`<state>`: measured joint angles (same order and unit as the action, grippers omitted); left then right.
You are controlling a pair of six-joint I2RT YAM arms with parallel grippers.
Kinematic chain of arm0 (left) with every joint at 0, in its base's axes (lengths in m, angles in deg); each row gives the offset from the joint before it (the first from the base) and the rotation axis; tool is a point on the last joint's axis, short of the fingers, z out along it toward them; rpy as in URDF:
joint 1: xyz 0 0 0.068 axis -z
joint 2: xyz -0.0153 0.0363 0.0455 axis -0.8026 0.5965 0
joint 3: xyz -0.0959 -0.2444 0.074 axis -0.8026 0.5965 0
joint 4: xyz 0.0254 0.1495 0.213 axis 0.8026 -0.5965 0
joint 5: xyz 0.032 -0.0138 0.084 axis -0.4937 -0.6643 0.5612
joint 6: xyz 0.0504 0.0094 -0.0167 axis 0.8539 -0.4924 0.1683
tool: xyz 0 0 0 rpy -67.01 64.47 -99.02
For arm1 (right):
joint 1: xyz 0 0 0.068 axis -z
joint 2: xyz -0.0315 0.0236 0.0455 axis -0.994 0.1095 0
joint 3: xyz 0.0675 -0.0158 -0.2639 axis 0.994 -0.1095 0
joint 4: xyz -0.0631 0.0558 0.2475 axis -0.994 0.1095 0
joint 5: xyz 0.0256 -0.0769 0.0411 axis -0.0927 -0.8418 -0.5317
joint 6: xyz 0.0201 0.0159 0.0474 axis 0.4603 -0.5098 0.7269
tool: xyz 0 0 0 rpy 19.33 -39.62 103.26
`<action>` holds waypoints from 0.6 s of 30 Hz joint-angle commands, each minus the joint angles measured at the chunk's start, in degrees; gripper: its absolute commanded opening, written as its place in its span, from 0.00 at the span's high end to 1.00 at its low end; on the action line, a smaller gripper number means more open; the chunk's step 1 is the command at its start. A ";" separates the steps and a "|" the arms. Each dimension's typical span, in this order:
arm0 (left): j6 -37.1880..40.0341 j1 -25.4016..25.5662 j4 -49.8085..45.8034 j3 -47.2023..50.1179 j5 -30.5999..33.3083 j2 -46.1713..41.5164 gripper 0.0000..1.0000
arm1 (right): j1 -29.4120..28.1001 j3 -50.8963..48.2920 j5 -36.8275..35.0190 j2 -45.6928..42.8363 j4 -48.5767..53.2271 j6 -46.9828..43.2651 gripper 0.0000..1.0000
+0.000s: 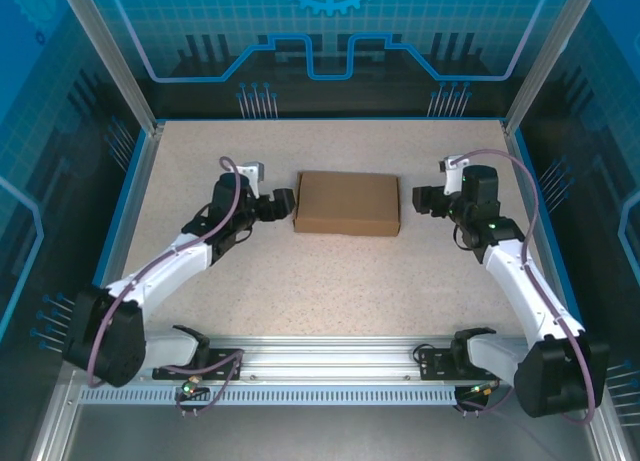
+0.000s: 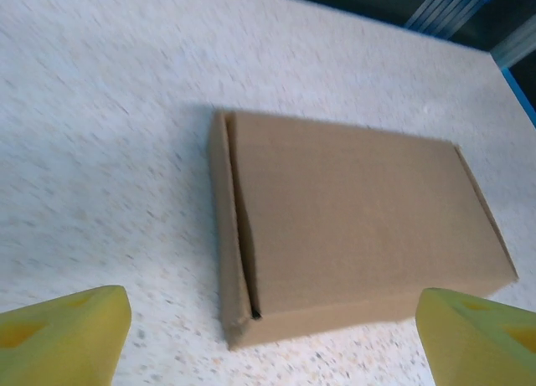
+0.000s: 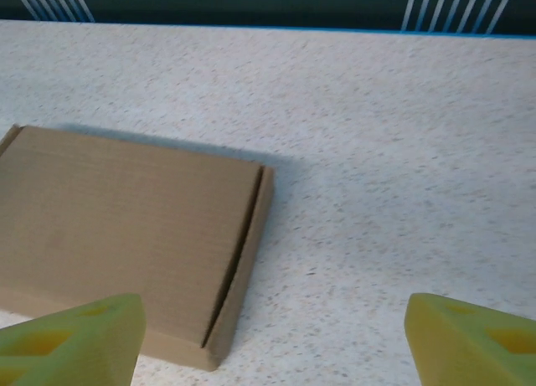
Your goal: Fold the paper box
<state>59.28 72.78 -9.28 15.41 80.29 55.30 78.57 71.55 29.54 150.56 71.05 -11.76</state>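
The paper box [image 1: 347, 203] lies flat and closed in the middle of the table, a plain brown shallow rectangle with its lid down. My left gripper [image 1: 283, 203] sits just off the box's left end, jaws open and empty. In the left wrist view the box [image 2: 352, 235] lies ahead between the yellow fingertips [image 2: 67, 331], apart from them. My right gripper [image 1: 421, 200] stands a short way off the box's right end, open and holding nothing. In the right wrist view the box [image 3: 126, 235] lies at the left, with the left fingertip [image 3: 75, 340] in front of its near corner.
The speckled tabletop [image 1: 330, 281] is bounded by blue edging and an aluminium frame. A metal rail [image 1: 320, 366] with the arm bases runs along the near edge. Open table lies in front of and behind the box.
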 commanded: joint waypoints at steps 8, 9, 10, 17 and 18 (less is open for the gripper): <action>5.31 -3.39 6.41 3.75 9.64 -10.74 0.01 | 3.68 4.19 -3.49 -5.32 2.78 -0.48 0.00; 5.46 -3.55 6.26 3.45 10.06 -10.63 0.01 | 3.94 4.46 -4.16 -5.41 3.17 -0.27 0.00; 5.66 -3.66 6.10 3.20 10.71 -10.49 0.01 | 4.15 4.74 -4.86 -5.48 3.62 -0.01 0.00; 7.60 -5.21 6.33 4.10 17.88 -10.16 0.01 | 5.83 2.24 -7.96 -8.45 1.23 0.36 0.00; 7.91 -5.61 6.41 4.44 19.25 -9.93 0.01 | 6.30 0.25 -8.20 -8.95 -0.01 0.55 0.00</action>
<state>64.90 68.45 -4.82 18.76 94.12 45.25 83.46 74.26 23.55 143.61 73.13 -11.93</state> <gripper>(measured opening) 0.989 0.997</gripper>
